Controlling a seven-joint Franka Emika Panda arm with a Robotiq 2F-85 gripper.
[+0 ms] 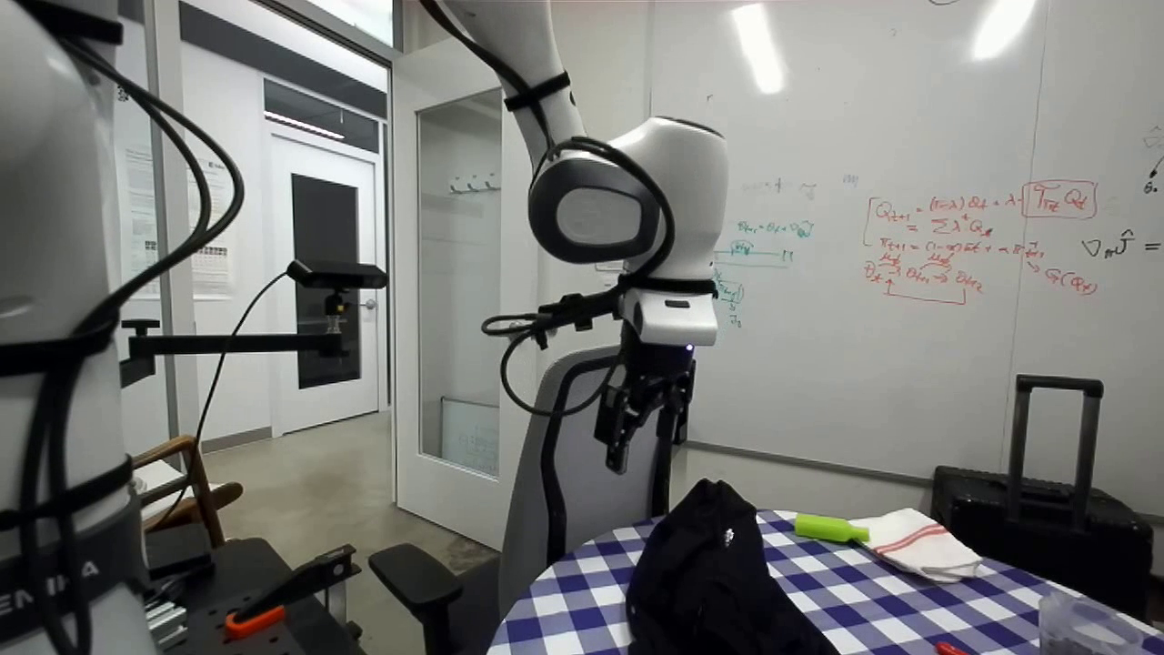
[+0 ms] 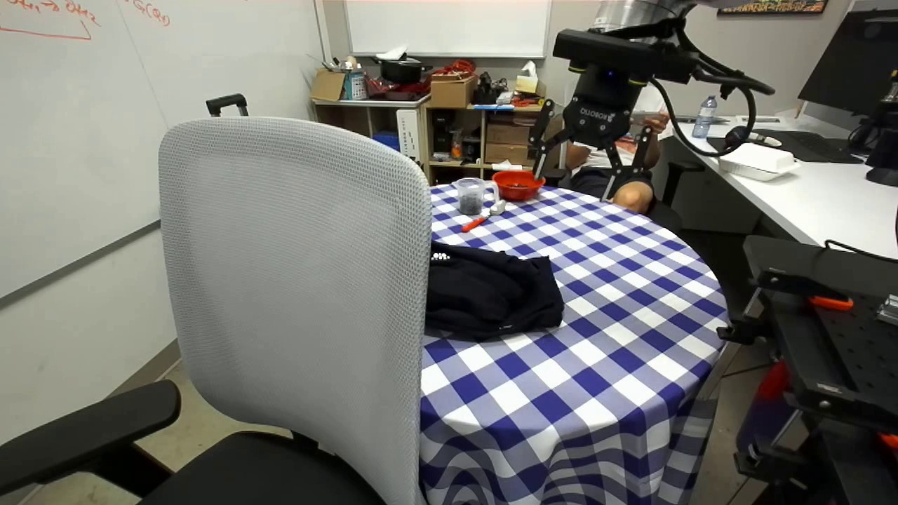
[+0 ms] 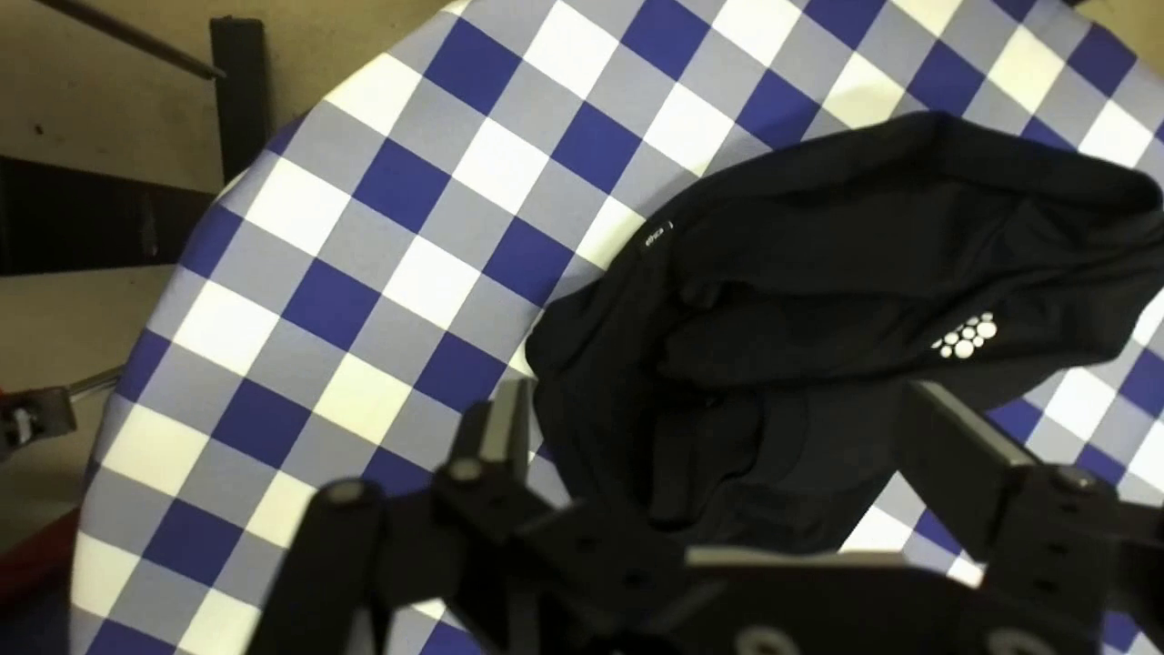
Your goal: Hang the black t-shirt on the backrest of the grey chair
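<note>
Presently the gripper (image 2: 573, 186) hangs above the checked tablecloth (image 2: 617, 287), its 2 fingers spread wide with nothing held between them. The black t-shirt (image 3: 818, 337) lies crumpled on that cloth, near the backrest (image 2: 295, 238) of the grey chair (image 2: 280, 337), which hides part of it in an exterior view. Picking up the shirt looks like the step in hand, with the hanging all to do. In the wrist view the shirt shows between and beyond the fingertips, though how high they stand over it is hard to judge from there. The likeliest trouble is in the grasp: going too deep could pinch tablecloth along with shirt, and the lift would then tug at the clear cup (image 2: 468, 184), the red-handled spoon (image 2: 484, 218) and the red bowl (image 2: 518, 195). Going too shallow could catch only 1 loose fold, and the bulk might slip out on the way up. Black on black, the folds hardly stand out, so choosing an edge to grip will be chancy. Further on, too low a carry would press the trailing fabric against the backrest, and the chair might turn or slide away; the cable loop (image 1: 548, 415) beside the gripper could also snag on its top. A grip well off the middle would leave more weight on 1 side, and the shirt could slip off the rounded top edge when let go.
</note>
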